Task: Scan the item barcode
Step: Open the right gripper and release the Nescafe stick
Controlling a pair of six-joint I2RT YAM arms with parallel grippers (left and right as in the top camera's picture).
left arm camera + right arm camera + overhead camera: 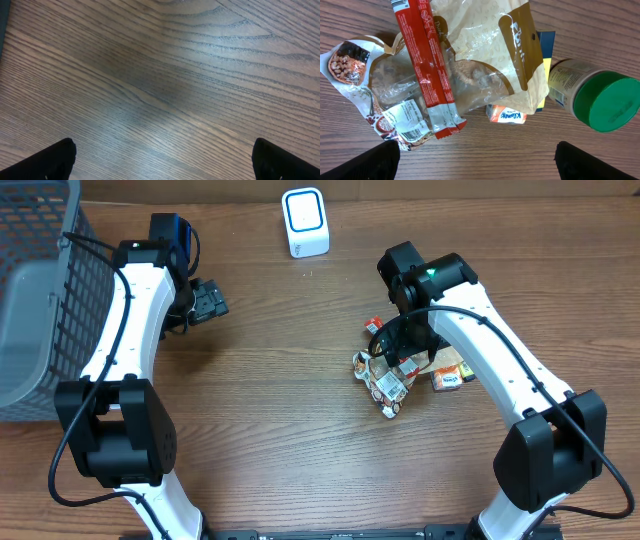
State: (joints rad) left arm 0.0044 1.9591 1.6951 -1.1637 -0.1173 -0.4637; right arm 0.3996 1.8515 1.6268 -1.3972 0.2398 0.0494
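Our right gripper (481, 161) sits wide open over the red pack (426, 75), whose long axis crosses our jaw line. The left gripper (162, 157) is open too, well away from the pack.

Left arm (125, 320) reaching forward, elbow folded, wrist turned inward; left tool (207, 302) pointing down, jaws spread wide, holding nothing. Right arm (500, 350) stretched forward and inward; right tool (402, 345) pointing down, jaws spread wide, gripping nothing.
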